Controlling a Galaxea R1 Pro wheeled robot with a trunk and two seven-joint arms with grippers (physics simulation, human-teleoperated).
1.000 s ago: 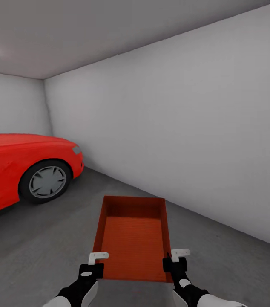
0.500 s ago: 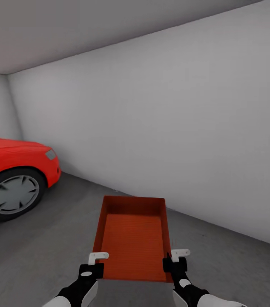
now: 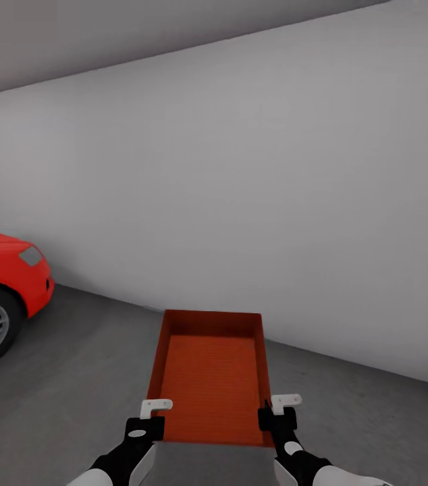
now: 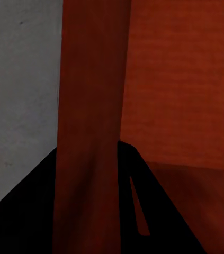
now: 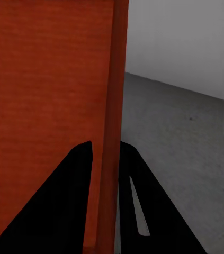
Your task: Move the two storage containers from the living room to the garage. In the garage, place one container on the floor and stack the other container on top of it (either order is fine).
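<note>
One orange-red open-top storage container [image 3: 210, 378] hangs in front of me above the dark grey garage floor [image 3: 72, 385], carried level by both arms. My left gripper [image 3: 152, 424] is shut on its left side wall near the close corner; the wall [image 4: 90, 127] runs between the two dark fingers in the left wrist view. On the opposite side, my right gripper [image 3: 276, 420] is shut on the right side wall [image 5: 112, 106], which passes between its fingers in the right wrist view. The container is empty inside.
A glossy red car [image 3: 1, 283] with a grey-spoked wheel stands at the left edge. A plain grey-white wall [image 3: 254, 202] spans the view ahead, meeting the concrete just beyond the container. Open concrete lies to the left and right.
The whole view has swung to the right: the car has slid toward the left edge and the room corner has left the picture. Container and both grippers hold the same place in the view.
</note>
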